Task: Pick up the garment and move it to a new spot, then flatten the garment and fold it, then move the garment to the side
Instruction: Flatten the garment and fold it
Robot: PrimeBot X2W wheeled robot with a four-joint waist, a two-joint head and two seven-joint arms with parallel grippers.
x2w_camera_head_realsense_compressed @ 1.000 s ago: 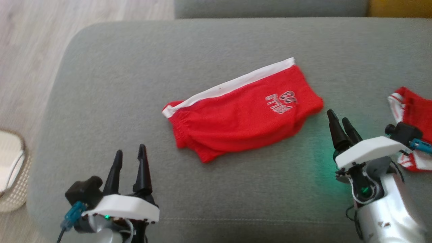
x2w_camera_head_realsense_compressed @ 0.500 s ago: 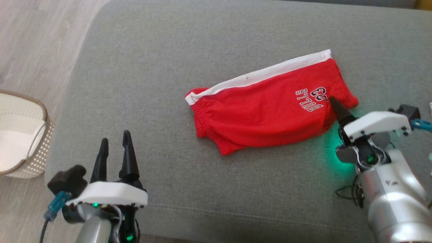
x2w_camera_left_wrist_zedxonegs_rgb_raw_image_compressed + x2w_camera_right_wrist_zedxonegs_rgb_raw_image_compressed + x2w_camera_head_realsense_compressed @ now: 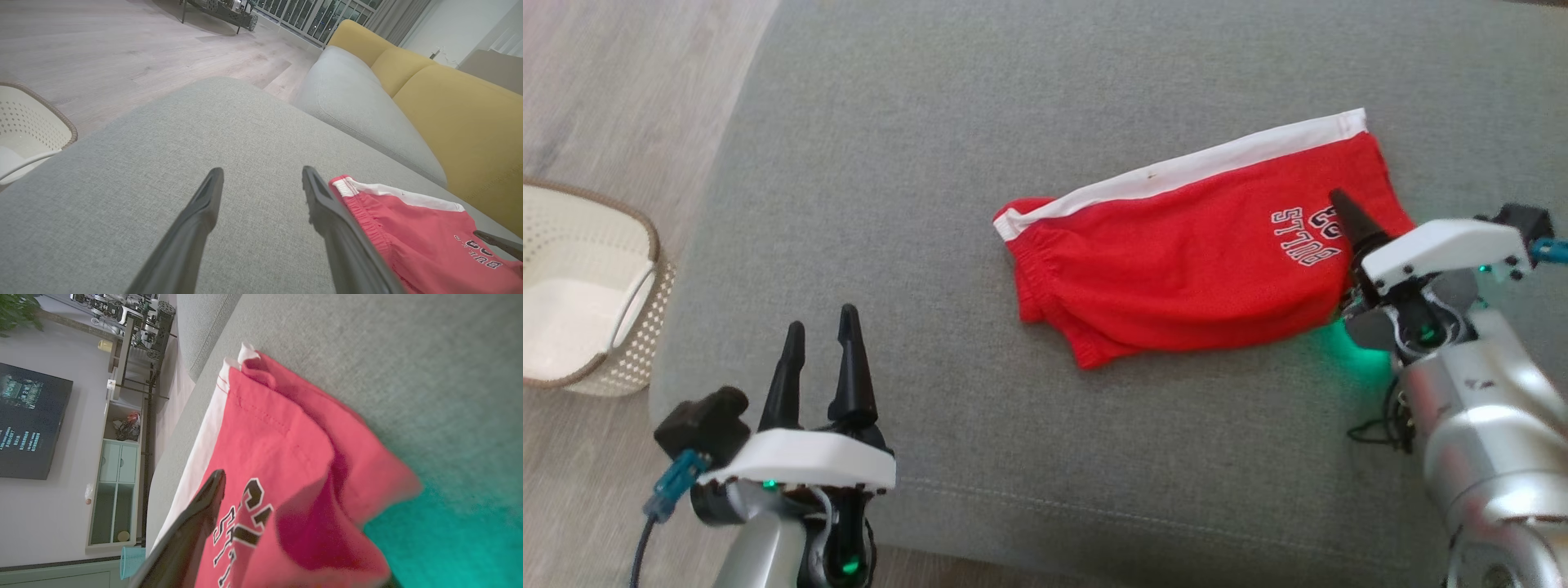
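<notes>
Garment (image 3: 1176,261) at the right end effector (image 3: 1346,219): the jaws stand wide apart and grip nothing. One finger lies over the printed end of the cloth and the other is hidden beneath it. The red shorts, white stripe along one side, lie fairly flat in layers on the grey cushion (image 3: 931,163), right of its middle. The left end effector (image 3: 823,322) is spread wide and empty above the cushion's front left. Risk, as judged: closing here may pinch only some of the layers, so a lift could peel them apart and bunch the rest. The lower finger could also drag and rumple the cloth.
</notes>
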